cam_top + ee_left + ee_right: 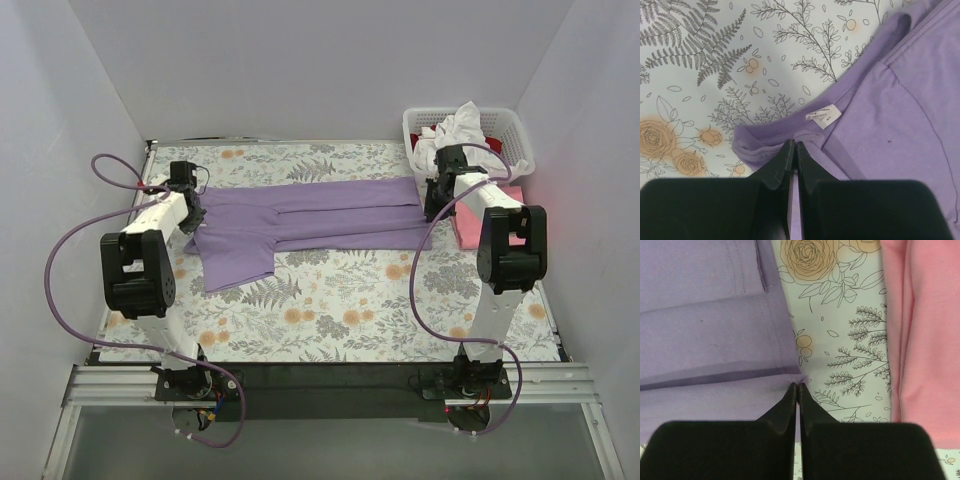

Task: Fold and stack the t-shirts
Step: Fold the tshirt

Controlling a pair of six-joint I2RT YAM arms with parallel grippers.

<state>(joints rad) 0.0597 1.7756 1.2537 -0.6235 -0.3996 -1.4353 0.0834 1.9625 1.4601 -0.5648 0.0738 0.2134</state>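
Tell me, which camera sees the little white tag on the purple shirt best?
The left wrist view: the white tag shows close up at the collar of the purple shirt. The top view shows the whole shirt, but the tag is too small to see. The right wrist view shows only the shirt's other end.

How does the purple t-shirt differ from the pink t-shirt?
The purple t-shirt stretches long across the floral cloth; the pink t-shirt is a compact folded block near the basket. The purple t-shirt covers far more area than the pink one. Both lie flat on the cloth.
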